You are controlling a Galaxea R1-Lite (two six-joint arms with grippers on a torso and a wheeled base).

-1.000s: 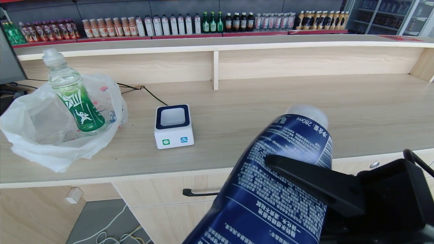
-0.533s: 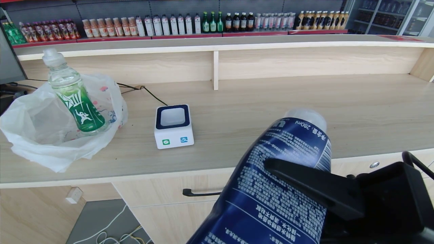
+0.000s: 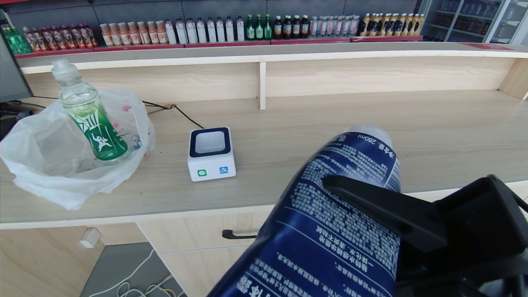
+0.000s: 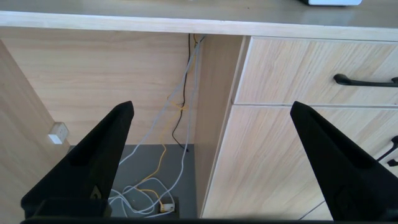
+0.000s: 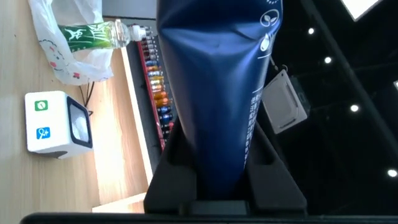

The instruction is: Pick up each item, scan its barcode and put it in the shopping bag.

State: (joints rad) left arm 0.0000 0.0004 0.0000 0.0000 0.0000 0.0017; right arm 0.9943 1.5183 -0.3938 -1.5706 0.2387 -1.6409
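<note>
Above the near edge of the table (image 3: 330, 119), the right claw (image 5: 222, 168) stays clamped on the blue tube (image 3: 330, 231), which has tipped leftward toward the scanner (image 3: 211, 152). Scanning looks next, with the green bottle (image 3: 93, 123) standing in the shopping bag (image 3: 45, 173). Left wrist view adds the left claw (image 4: 211, 155), spread apart, low before the drawers (image 4: 298, 124).

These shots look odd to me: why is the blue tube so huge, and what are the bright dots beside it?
Head view: the blue tube, held in the right gripper, is very near the lens, so it dwarfs the scanner; the counter's raised ledge bows, a wide-lens effect. Right wrist view: looking upward, so the dots are probably ceiling lights.
</note>
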